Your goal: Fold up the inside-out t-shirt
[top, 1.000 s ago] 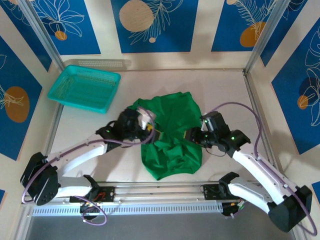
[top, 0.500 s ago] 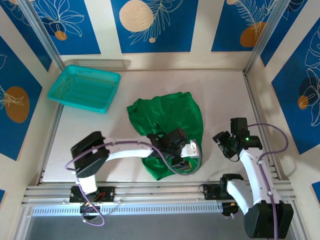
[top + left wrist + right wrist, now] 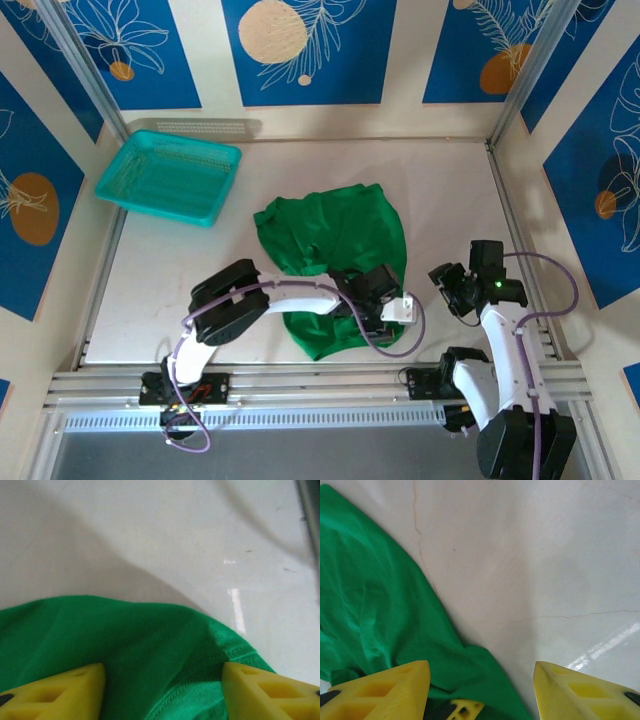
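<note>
Left hand (image 3: 162, 676) is wide open and empty, with the hemmed edge of the green t-shirt (image 3: 335, 235) sitting right between its fingers. Right hand (image 3: 481, 674) is open and empty too, shirt just to its left. Looks like the grab-a-corner step; next I need to pinch that hem cleanly.

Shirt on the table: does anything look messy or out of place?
Yes. The shirt lies in a wrinkled, lopsided heap rather than flat, its near part bunched. The left gripper sits at its near right edge, jaws open astride the hem. No damage shows.
</note>
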Robot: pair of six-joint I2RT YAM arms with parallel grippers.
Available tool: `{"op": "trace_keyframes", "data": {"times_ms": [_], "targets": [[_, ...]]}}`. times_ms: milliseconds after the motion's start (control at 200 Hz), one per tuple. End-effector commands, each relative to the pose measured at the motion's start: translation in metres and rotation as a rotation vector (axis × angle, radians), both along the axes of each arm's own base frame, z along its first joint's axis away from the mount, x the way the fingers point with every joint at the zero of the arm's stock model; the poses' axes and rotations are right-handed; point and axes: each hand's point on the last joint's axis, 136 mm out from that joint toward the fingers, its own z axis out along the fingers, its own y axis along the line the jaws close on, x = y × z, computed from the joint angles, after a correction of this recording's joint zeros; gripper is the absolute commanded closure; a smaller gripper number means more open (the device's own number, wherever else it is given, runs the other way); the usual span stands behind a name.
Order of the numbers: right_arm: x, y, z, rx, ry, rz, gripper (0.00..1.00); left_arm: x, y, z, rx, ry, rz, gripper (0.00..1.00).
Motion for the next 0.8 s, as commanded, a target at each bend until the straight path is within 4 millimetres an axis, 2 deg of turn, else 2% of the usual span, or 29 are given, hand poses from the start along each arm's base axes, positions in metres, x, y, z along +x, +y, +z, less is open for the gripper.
{"op": "trace_keyframes", "data": {"times_ms": [0, 65, 135, 230, 330, 395, 515, 615, 720, 796], "targets": [[0.001, 0.007, 0.003, 0.041, -0.025, 0.030, 0.43, 0.004, -0.006, -0.013, 0.021, -0.016, 0.019, 0.62], [0.000, 0.009, 0.006, 0.049, -0.032, 0.041, 0.44, 0.010, -0.008, -0.007, 0.012, -0.030, 0.057, 0.81], [0.001, 0.012, 0.008, 0.051, -0.050, 0.063, 0.44, 0.020, -0.009, 0.011, -0.018, -0.055, 0.110, 0.92], [-0.002, 0.005, 0.015, -0.020, -0.050, 0.084, 0.44, 0.037, -0.009, 0.049, -0.096, -0.037, 0.206, 1.00], [-0.007, 0.012, 0.022, -0.041, -0.071, 0.148, 0.43, 0.061, -0.001, 0.076, -0.170, -0.008, 0.317, 1.00], [-0.007, 0.031, 0.022, 0.027, -0.116, 0.224, 0.43, 0.077, 0.008, 0.083, -0.202, 0.026, 0.393, 1.00], [-0.008, 0.081, 0.022, 0.264, -0.209, 0.400, 0.44, 0.102, 0.022, 0.093, -0.281, 0.107, 0.533, 1.00], [-0.011, 0.120, 0.009, 0.410, -0.240, 0.523, 0.44, 0.117, 0.034, 0.097, -0.343, 0.139, 0.597, 1.00], [-0.022, 0.148, -0.002, 0.348, -0.226, 0.660, 0.43, 0.132, 0.046, 0.093, -0.378, 0.166, 0.658, 1.00], [-0.029, 0.167, 0.000, 0.286, -0.266, 0.788, 0.42, 0.143, 0.053, 0.092, -0.410, 0.210, 0.701, 1.00]]}}
